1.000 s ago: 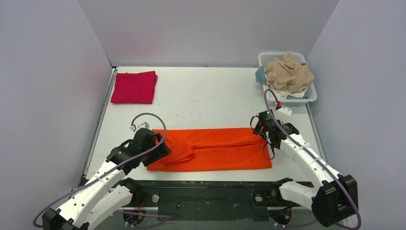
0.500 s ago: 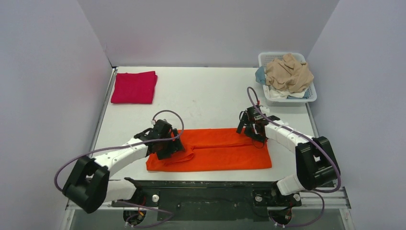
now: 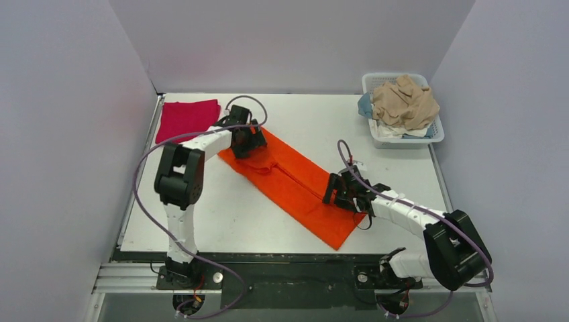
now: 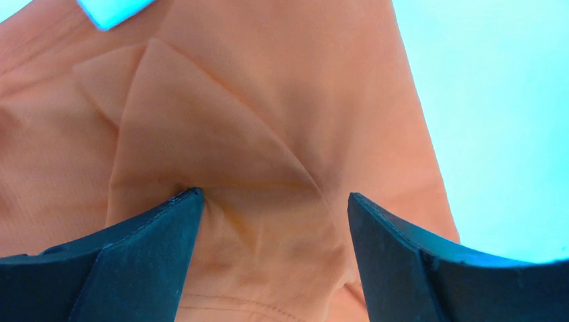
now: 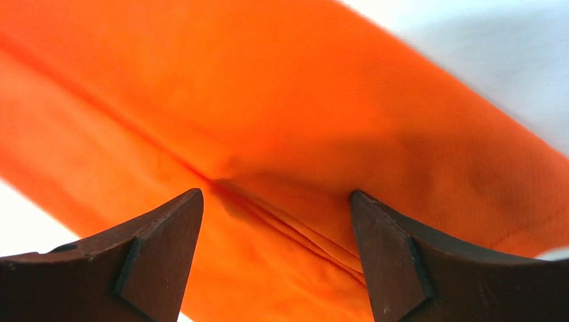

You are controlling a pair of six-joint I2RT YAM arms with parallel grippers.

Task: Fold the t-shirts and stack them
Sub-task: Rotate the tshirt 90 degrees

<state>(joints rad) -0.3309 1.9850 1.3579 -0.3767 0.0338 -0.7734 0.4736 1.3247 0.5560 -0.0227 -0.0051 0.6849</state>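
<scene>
An orange t-shirt [image 3: 295,181], folded into a long strip, lies diagonally on the white table, running from upper left to lower right. My left gripper [image 3: 247,142] is at its upper-left end. Its jaws are open and pressed down on the wrinkled cloth, as the left wrist view [image 4: 275,201] shows. My right gripper [image 3: 341,194] is on the strip near its lower-right end. Its jaws are also open over a lengthwise fold line [image 5: 276,201]. A folded red t-shirt [image 3: 188,119] lies flat at the far left corner.
A white basket [image 3: 409,141] at the far right holds a heap of beige clothes [image 3: 404,100] and some blue cloth. Grey walls stand on the left, back and right. Bare white table [image 3: 221,208] shows in front of the orange strip.
The orange strip has swung from lying along the near edge to a diagonal. My left gripper moved far back towards the red shirt with its end. My right gripper moved slightly nearer.
</scene>
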